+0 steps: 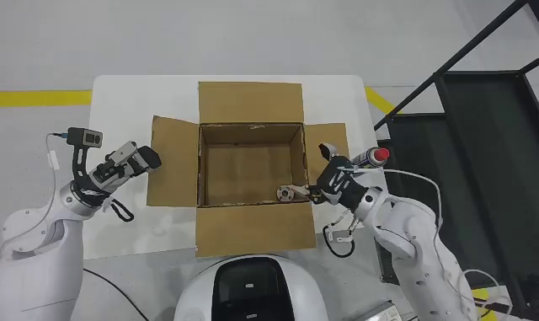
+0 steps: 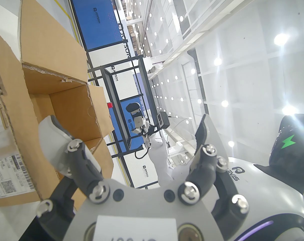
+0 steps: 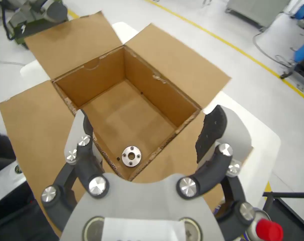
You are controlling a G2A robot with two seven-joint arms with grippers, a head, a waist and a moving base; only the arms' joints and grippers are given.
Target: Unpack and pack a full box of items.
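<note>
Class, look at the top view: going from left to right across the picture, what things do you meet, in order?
In order: left pincer → left flap of the cardboard box → metal disc inside the box → right pincer → red-capped spray can → dark metal rack.

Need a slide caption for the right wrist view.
Right gripper, fingers open, above an open brown cardboard box holding one round silver metal flange in a floor corner.
</note>
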